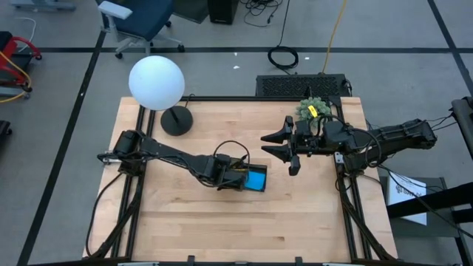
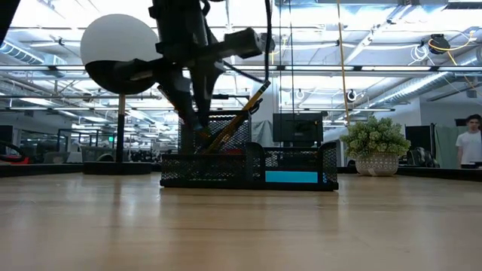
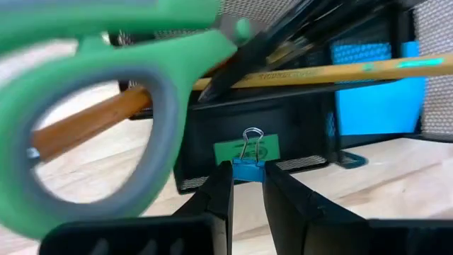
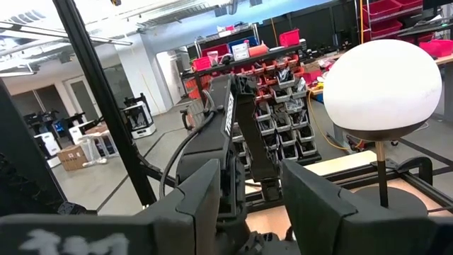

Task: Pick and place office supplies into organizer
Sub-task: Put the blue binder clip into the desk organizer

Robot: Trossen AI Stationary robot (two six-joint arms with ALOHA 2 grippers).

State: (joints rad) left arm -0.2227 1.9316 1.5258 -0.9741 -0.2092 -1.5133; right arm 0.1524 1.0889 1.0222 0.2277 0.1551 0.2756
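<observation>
In the left wrist view, nearest the lens, the left arm's two dark fingers (image 3: 244, 195) stood narrowly parted, pinching the base of a small blue binder clip (image 3: 248, 168) with silver wire loops. The clip was clamped to nothing, and a separate green piece lay behind it, in the front compartment of the small black mesh desk organizer (image 3: 241, 120).

Just above and left in that frame loomed the green-handled scissors (image 3: 92, 106), their grey-lined loop very close to the camera. Behind them an orange-yellow pencil (image 3: 318, 71) ran its long axis left to right across the frame, leaning in the taller rear section. The blue square pad (image 3: 379, 103) lay flat in the compartment at right.

In the high view the organizer lay slightly below the centre of the wooden worktop (image 1: 185, 222), with the left gripper (image 1: 225, 171) right over it. By my reading, releasing the clip downward into the front compartment was the step in hand.

Farther off, at centre right of the high view, the right gripper (image 1: 277, 145) hovered well apart with fingers spread and empty.
</observation>
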